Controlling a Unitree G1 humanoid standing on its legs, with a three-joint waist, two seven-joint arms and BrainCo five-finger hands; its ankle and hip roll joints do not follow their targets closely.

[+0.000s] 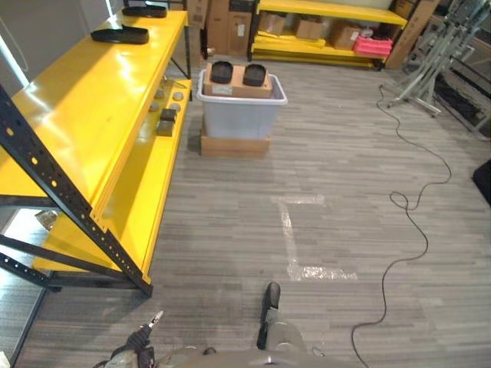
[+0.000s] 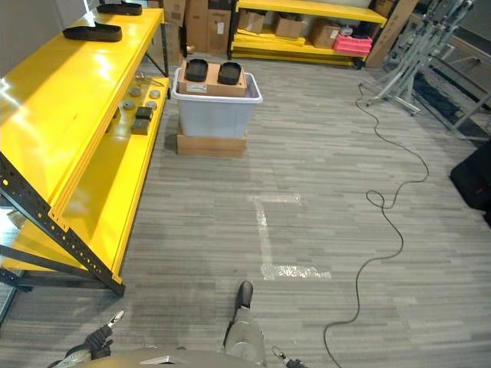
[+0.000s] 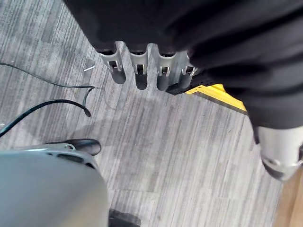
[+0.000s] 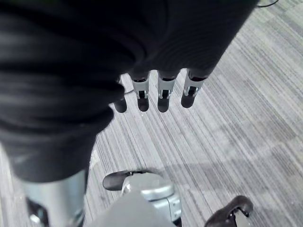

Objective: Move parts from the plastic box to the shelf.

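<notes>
Silver fingers of my left hand and right hand hang straight and empty over grey floor, since nothing is picked yet. Far ahead, black parts sit atop the plastic box, just beside the yellow shelf's far end.

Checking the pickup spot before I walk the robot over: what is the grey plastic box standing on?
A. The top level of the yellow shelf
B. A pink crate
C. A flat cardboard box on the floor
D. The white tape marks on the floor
C: the plastic box stands on a flat cardboard box on the floor, beside the end of the yellow shelf, apart from the tape marks.
</notes>
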